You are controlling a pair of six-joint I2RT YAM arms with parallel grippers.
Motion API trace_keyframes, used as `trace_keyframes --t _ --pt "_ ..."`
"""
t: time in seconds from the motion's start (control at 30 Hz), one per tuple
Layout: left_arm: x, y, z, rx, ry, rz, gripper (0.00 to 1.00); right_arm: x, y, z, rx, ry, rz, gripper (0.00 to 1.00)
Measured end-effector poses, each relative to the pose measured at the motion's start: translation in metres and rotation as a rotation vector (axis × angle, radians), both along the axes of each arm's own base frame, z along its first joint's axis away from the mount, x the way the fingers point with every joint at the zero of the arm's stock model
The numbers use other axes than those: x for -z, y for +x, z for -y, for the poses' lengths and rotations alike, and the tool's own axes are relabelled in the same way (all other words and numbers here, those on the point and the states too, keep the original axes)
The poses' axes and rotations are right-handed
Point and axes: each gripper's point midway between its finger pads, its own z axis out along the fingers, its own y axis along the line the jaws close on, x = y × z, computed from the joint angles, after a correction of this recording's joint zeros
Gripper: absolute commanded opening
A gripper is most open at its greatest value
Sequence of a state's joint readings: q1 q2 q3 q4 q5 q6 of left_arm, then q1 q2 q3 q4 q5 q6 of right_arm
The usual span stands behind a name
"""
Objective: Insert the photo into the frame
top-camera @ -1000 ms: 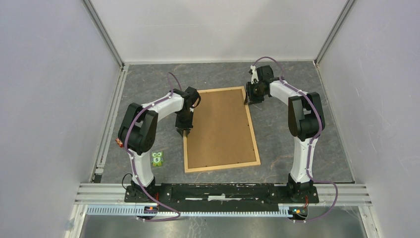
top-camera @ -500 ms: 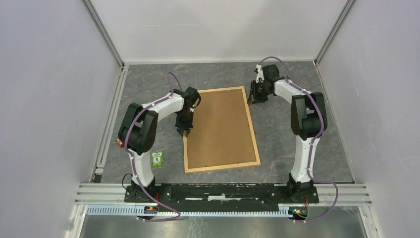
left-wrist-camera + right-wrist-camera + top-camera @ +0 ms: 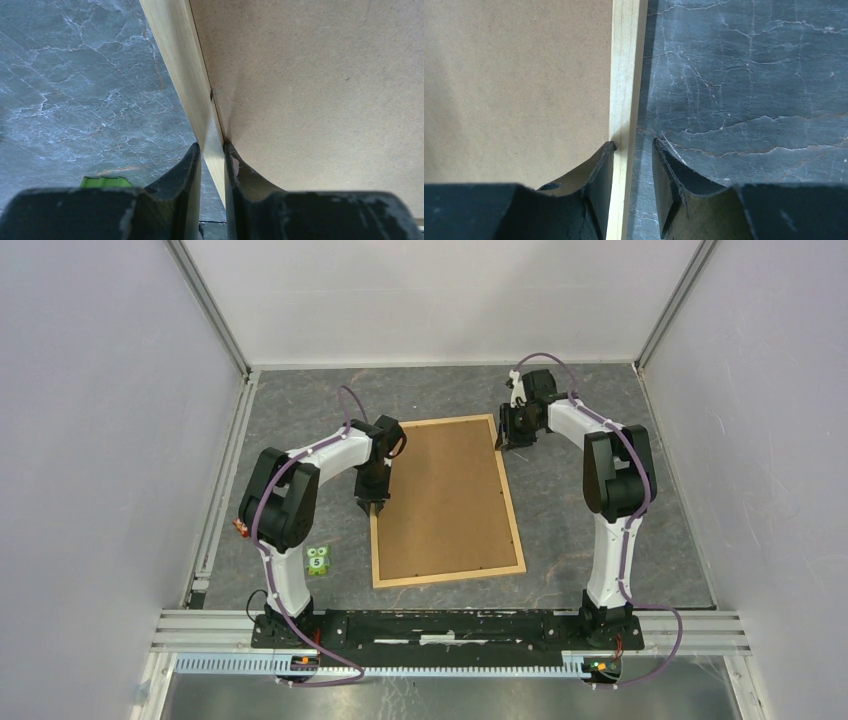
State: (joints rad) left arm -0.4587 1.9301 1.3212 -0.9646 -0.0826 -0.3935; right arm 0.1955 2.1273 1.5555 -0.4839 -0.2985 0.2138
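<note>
item 1, frame point(image 3: 513, 512): a rectangle of thin, pale wooden strips with a fine straight grain. we record it lying flat at the middle of the table point(image 3: 300, 410), long sides running away from the arm bases and skewed slightly anticlockwise.

item 2, backing board point(image 3: 445, 500): plain brown fibreboard, matt and faintly speckled. it fills the frame from strip to strip, and only this brown face shows inside the wood.

item 3, left gripper point(image 3: 375, 505): black, scuffed fingers. we find it at the frame's left long strip, about halfway along. in the left wrist view the fingers point(image 3: 192, 162) pinch that strip from both sides, one on the table side and one over the board's edge, with no gap showing.

item 4, right gripper point(image 3: 506, 443): at the far end of the frame's right long strip. in the right wrist view it straddles the strip. the inner finger point(image 3: 605, 160) sits against the wood over the board, and the outer finger stands off it with dark table showing between, so we log this one as slack and not clamped.

item 5, table: dark grey sheet with white marble veining, smooth.

item 6, green toy point(image 3: 318, 560): small and bright green, with a white tag marked 5. it stands just beside the left arm's base, apart from the frame's near left corner.
</note>
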Motion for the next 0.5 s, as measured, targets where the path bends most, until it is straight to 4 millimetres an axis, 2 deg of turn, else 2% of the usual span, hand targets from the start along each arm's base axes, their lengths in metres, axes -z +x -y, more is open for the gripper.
trace_keyframes --t 0.2,0.5 --pt "-0.0001 0.0000 0.0002 0.004 0.005 0.003 0.02 0.0000 0.0010 0.0010 0.004 -0.044 -0.001 0.36" --pt "0.0000 0.0000 0.0000 0.004 0.006 0.003 0.02 -0.0001 0.0008 0.0002 0.000 -0.091 -0.001 0.38"
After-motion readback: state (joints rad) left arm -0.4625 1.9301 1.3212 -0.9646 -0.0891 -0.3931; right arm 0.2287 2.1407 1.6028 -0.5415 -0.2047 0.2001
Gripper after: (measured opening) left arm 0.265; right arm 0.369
